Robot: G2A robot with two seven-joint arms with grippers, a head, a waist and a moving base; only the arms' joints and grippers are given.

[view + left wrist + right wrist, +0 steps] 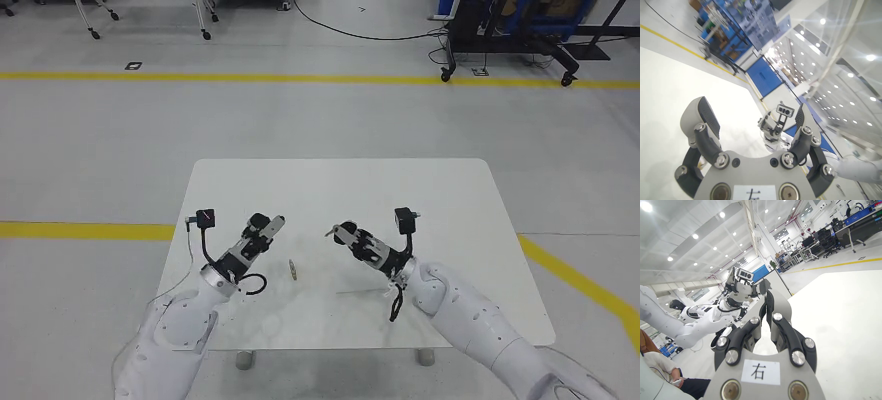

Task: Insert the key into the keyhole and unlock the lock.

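A small brass-coloured lock (292, 268) lies on the white table (440, 190), in front of and between my two grippers. My left gripper (274, 222) hovers just left of and behind it, wide open (751, 106) with nothing between its ribbed pads (709, 115). My right gripper (338, 232) faces it from the right, fingers pressed together (766, 290). A thin small piece juts from its tips in the top view and looks like the key. The left wrist view looks across at the right gripper (762, 121).
The tabletop around the lock is bare white, with free room toward the far edge and both sides. A faint thin line (362, 292) lies on the table by the right forearm. Beyond the table are yellow floor lines (300, 77) and wheeled racks.
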